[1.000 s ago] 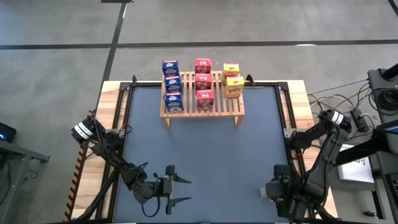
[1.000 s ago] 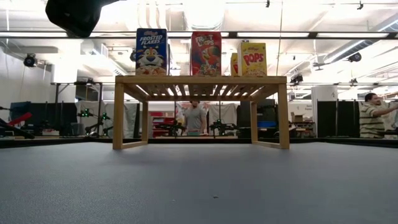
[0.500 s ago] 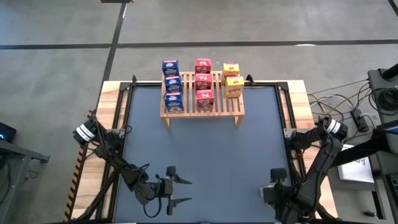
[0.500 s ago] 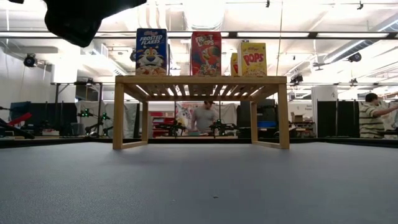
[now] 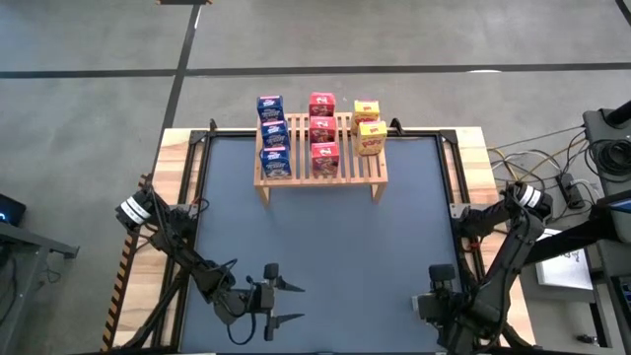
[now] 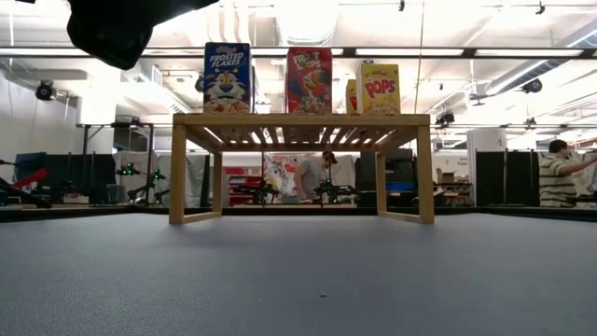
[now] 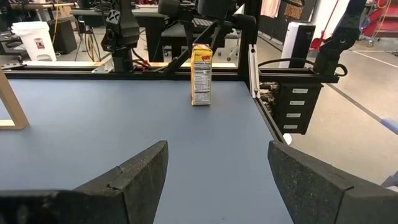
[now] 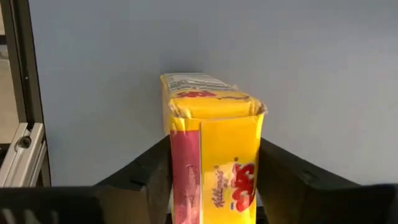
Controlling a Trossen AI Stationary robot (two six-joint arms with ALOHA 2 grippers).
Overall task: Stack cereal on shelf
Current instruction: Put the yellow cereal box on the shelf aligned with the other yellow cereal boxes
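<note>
The shelf (image 5: 320,178) stands at the table's far middle on short legs. On its slats stand cereal boxes in three rows: blue (image 5: 272,133), red (image 5: 322,128) and two yellow (image 5: 369,128). Another yellow cereal box (image 7: 201,74) stands upright on the table near its near right corner. My right gripper (image 8: 214,163) hangs over that box, pointing down, and is shut on it. In the high view the gripper (image 5: 439,301) hides the box. My left gripper (image 5: 288,302) waits open and level near the near left, pointing across the table toward that box. My right gripper pinches the yellow cereal box between its two fingers, one finger (image 8: 152,177) on the pink narrow side (image 8: 184,168) and the other on the opposite side. The fingers come from above, pointing down. The box stands upright with its bottom end (image 7: 200,101) on the table.
Black rails (image 5: 197,187) frame the blue-grey tabletop, with a dark control box (image 7: 297,106) past its right edge. The wide middle (image 5: 325,247) between shelf and grippers is free. People (image 6: 317,177) move in the room behind the shelf.
My right gripper has sunk a little toward the table at the near right, and its arm has shifted slightly toward the near edge. The shelf and the boxes on it have stayed put.
</note>
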